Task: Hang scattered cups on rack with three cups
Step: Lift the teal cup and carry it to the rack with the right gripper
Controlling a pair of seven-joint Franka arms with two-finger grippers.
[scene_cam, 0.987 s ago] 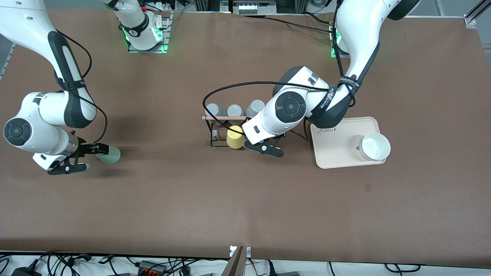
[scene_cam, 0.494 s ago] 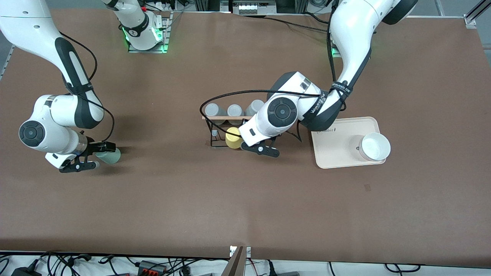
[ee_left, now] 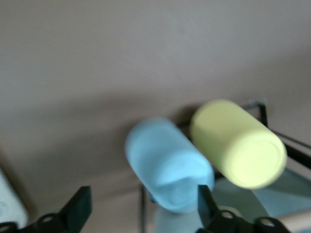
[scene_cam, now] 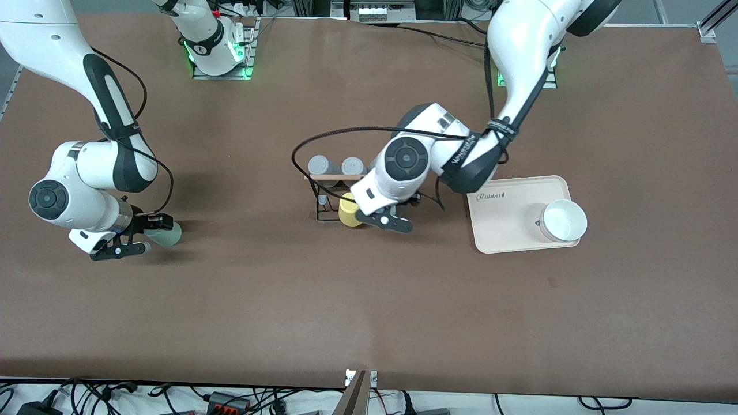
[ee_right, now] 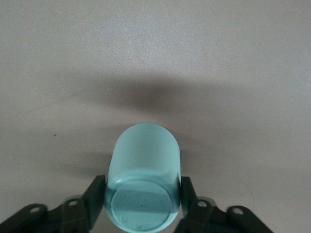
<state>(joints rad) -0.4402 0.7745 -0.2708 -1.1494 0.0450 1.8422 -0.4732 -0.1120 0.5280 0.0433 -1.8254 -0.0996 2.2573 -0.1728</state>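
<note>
My right gripper (scene_cam: 147, 233) is shut on the pale mint-green cup (scene_cam: 166, 235), standing upside down on the table at the right arm's end; in the right wrist view the fingers (ee_right: 95, 194) clamp both sides of the cup (ee_right: 143, 170). My left gripper (scene_cam: 383, 222) is open at the black wire rack (scene_cam: 320, 202), beside the yellow cup (scene_cam: 347, 211). In the left wrist view the light blue cup (ee_left: 167, 165) sits tilted on the rack between the wide-apart fingers (ee_left: 80, 208), next to the yellow cup (ee_left: 238, 143). The blue cup is hidden in the front view.
Two grey cups (scene_cam: 318, 165) (scene_cam: 351, 166) hang by the wooden dowel (scene_cam: 334, 177); the left arm hides the third. A beige tray (scene_cam: 507, 230) with a white bowl (scene_cam: 564, 220) lies toward the left arm's end.
The left arm has shifted a little over the rack and now covers the third grey cup. The right arm's wrist shifted a little; the mint-green cup stayed put.
</note>
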